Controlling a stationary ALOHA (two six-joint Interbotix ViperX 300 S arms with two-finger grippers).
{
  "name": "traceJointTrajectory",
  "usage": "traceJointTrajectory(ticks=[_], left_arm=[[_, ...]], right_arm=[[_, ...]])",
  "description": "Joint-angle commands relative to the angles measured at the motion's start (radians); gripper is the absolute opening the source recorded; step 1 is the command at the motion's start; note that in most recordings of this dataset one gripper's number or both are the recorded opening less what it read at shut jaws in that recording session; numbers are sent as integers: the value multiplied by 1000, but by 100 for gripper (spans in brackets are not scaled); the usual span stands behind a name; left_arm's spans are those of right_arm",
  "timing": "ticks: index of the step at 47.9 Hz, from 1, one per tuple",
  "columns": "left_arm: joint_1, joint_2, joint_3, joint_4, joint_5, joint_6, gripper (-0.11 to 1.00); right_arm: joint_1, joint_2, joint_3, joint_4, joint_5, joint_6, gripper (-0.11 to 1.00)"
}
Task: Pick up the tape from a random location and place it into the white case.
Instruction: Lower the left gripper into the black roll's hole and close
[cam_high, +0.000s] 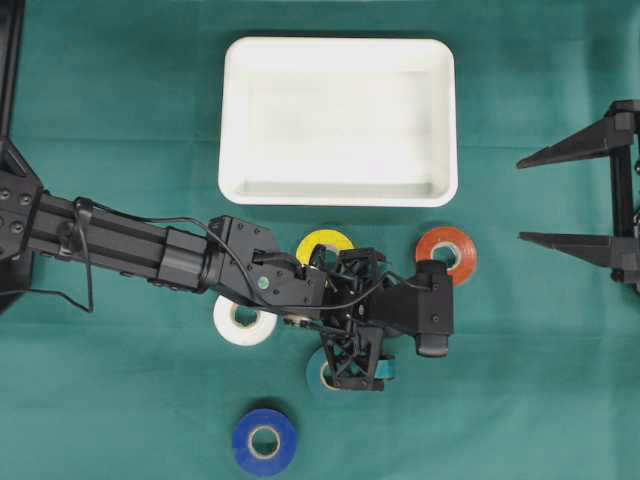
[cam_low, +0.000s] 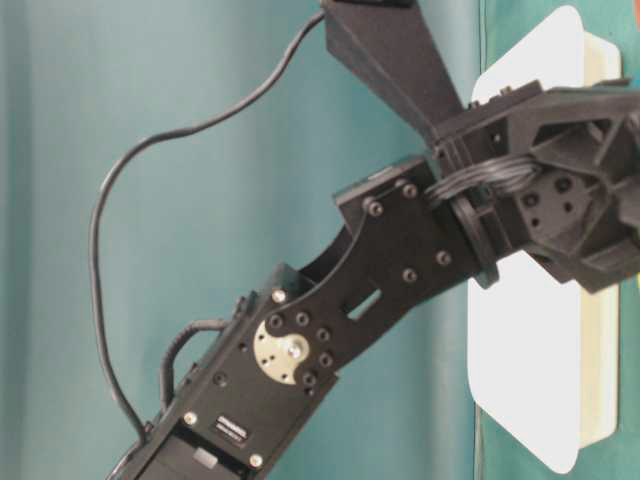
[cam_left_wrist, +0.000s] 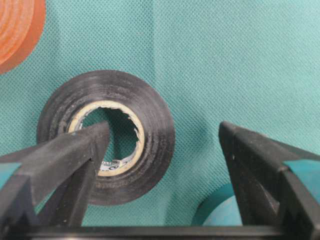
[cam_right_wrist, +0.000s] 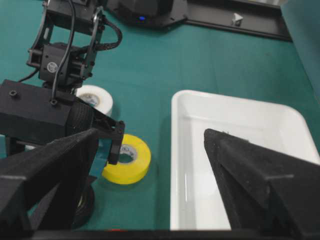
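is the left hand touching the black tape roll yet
Cannot tell. The left wrist view shows one finger of the left hand inside the black tape roll hole, the other outside, but no plain contact or gap.

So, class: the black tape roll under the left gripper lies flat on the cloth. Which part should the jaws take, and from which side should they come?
Probably the ring wall of the black tape roll, from straight above. It lies flat with its hole facing up, so one finger can drop into the core, as it does now, and the other outside the rim. The left gripper is open.
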Motion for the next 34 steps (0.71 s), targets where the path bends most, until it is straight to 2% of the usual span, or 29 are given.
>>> traceJointTrajectory(ticks=[1,4,12,16,34], left_arm=[[-5,-20,-9,0,6,-3,85],[-6,-18,-9,0,12,-3,75],[-6,-18,-11,0,37,-3,36],[-6,-18,-12,0,44,-3,20],[-6,-21,-17,0,46,-2,18]], right_arm=[[0,5,-25,-2,-5,2,91],[0,6,-25,-2,-3,2,91],[0,5,-25,-2,-2,2,91],[0,6,-25,-2,-2,2,91],[0,5,-25,-2,-2,2,91]])
